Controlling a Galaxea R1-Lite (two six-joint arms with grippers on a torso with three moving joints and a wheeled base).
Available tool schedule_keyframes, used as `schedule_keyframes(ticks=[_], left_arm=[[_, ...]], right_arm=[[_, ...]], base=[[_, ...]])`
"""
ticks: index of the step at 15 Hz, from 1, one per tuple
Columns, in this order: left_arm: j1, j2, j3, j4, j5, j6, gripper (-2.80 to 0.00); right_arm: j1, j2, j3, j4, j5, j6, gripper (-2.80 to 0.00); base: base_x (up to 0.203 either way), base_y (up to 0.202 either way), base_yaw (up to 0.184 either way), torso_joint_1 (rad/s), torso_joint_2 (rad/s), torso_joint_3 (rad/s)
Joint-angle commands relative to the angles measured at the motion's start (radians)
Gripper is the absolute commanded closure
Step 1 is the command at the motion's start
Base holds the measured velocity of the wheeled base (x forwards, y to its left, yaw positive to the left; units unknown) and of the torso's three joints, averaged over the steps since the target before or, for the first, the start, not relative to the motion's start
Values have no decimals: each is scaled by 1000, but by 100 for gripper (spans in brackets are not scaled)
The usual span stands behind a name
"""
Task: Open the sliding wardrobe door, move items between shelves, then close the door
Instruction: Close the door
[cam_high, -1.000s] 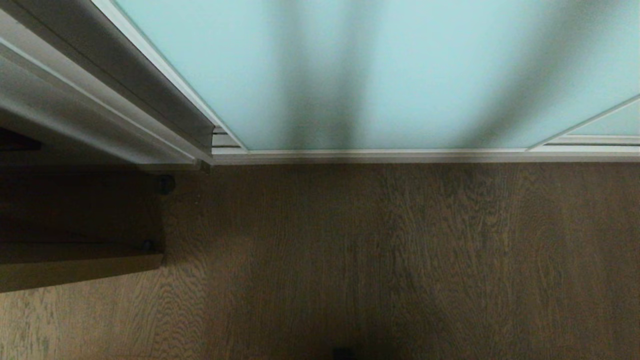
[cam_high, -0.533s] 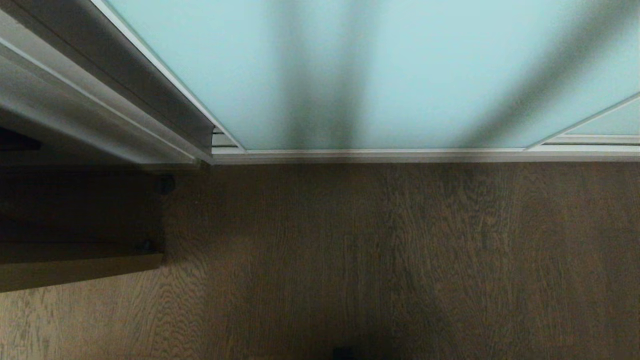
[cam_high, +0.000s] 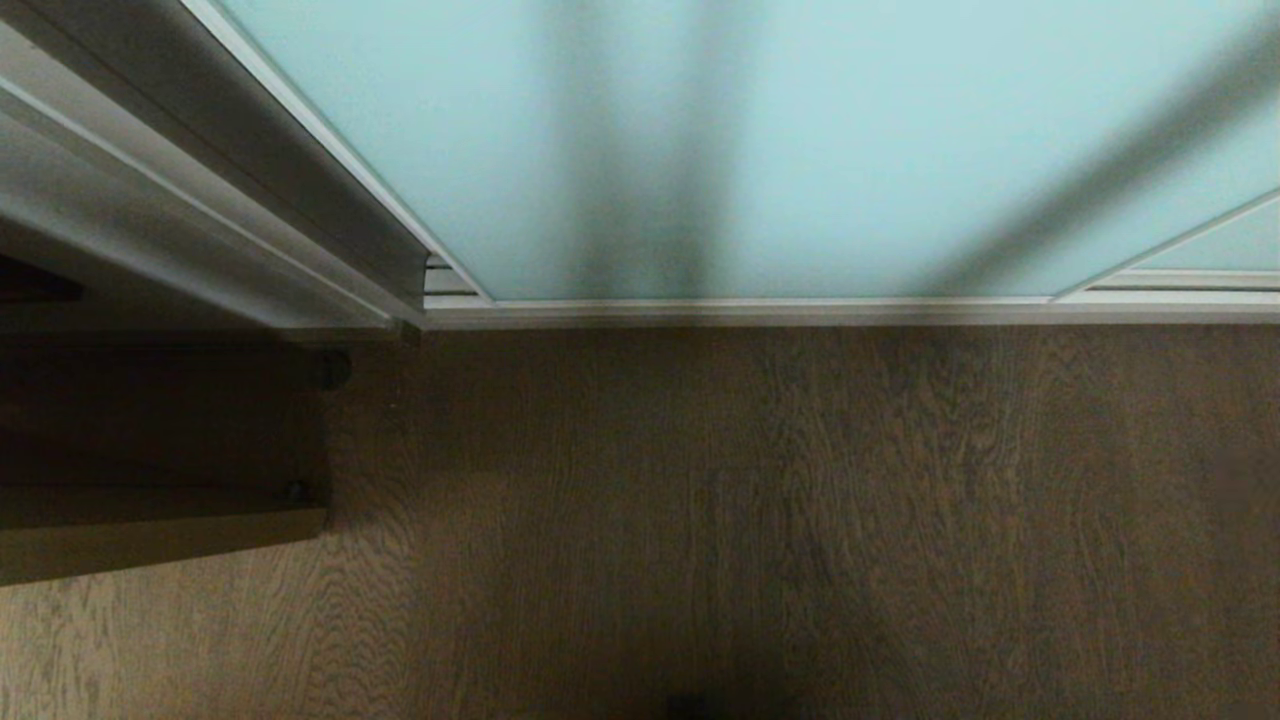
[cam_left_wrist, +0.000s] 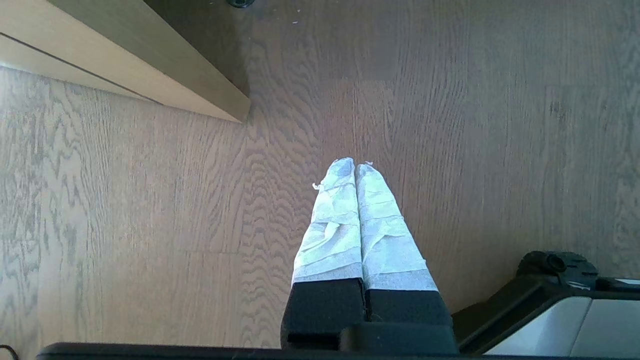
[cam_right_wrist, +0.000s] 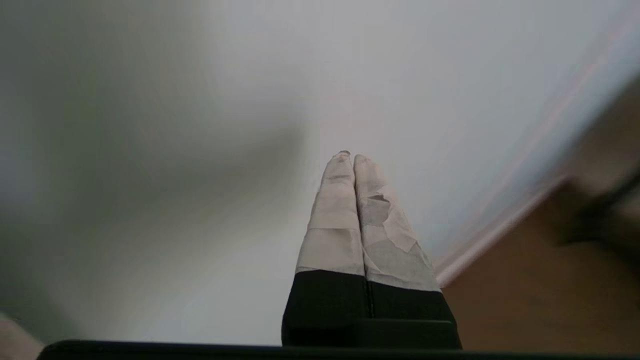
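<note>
A tall sliding wardrobe door (cam_high: 800, 140) of pale aqua frosted glass fills the upper part of the head view, its top cut off by the frame. It stands closed across the opening, its slim silver-white lower rail meeting a ridged floor track (cam_high: 450, 280), which runs along the door's foot and on to the right edge of the view. Soft dark shadow bands fall across the glass; what casts them is out of sight. Nothing behind the glass can be made out, so the shelves and whatever lies on them are hidden. At the far right a second glass panel (cam_high: 1235, 245) is only partly in view. To the left a white-grey side wall panel (cam_high: 200, 200) slants away, and below it sits a dark wooden piece of furniture (cam_high: 150, 520), mostly cut off. A brown wood-grain floor (cam_high: 800, 520) covers the rest.

Neither arm appears in the head view. In the left wrist view, the left gripper (cam_left_wrist: 355, 165) points down at the floor, its tape-wrapped fingers (cam_left_wrist: 335, 225) pressed together with nothing between them; part of the robot's base (cam_left_wrist: 550, 305) shows nearby. In the right wrist view, the right gripper (cam_right_wrist: 348, 156) faces a pale, blurred surface that looks like the door, its taped fingers (cam_right_wrist: 332, 220) likewise pressed together and empty. Whether it touches that surface cannot be told.
</note>
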Motion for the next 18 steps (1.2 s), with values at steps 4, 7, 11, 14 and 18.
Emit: schedule_keyframes(ticks=[4, 7, 11, 14, 18], left_arm=[[0, 1, 0, 0, 0, 0, 0], [1, 0, 0, 0, 1, 0, 0], [1, 0, 0, 0, 1, 0, 0], [1, 0, 0, 0, 0, 0, 0], [1, 0, 0, 0, -1, 0, 0]], right_arm=[[-2, 63, -96, 78, 263, 240, 0], [-2, 66, -126, 117, 323, 308, 0], [9, 48, -120, 121, 336, 331, 0], [16, 22, -115, 123, 361, 395, 0], [33, -36, -83, 150, 388, 423, 0]], base=[[0, 0, 0, 0, 0, 0], [0, 0, 0, 0, 0, 0], [0, 0, 0, 0, 0, 0], [0, 0, 0, 0, 0, 0], [0, 0, 0, 0, 0, 0]])
